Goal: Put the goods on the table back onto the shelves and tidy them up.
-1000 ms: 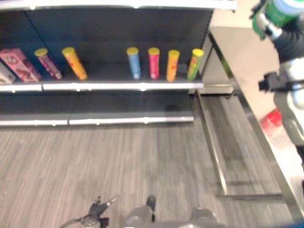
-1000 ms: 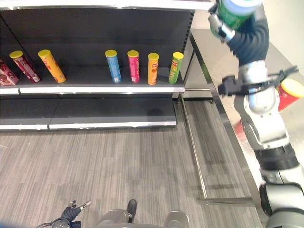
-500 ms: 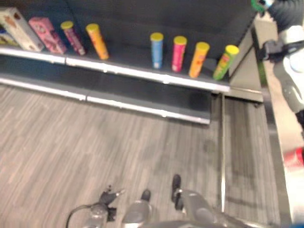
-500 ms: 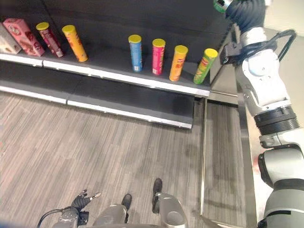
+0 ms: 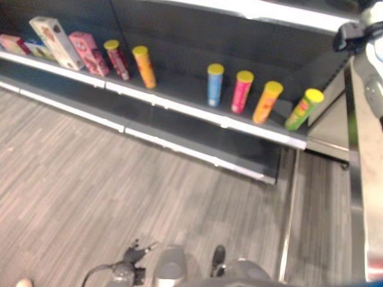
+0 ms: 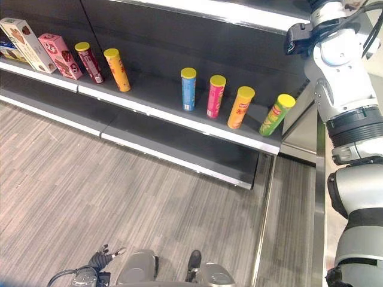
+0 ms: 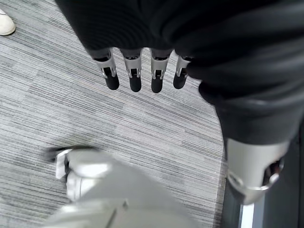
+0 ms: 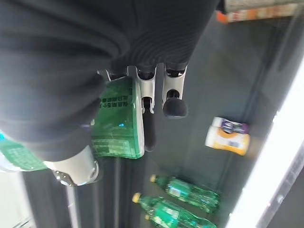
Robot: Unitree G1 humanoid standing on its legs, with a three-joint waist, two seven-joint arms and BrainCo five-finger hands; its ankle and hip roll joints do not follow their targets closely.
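While right robot hand [image 8: 142, 95] gripped green can [image 8: 116, 121] above shelf | left robot hand [image 7: 142, 76] hung slack-fingered over floor [image 7: 57, 104] | six cans [image 6: 233, 101] stood on shelf [image 6: 179, 116]

Right hand [image 8: 142, 95] curled round a green can [image 8: 118, 121], held above a dark shelf [image 8: 213, 85]. On the shelf: 2 green bottles [image 8: 178, 199] standing near the can, 1 yellow-and-white pack [image 8: 227, 136] beyond the fingertips [image 8: 175, 107].
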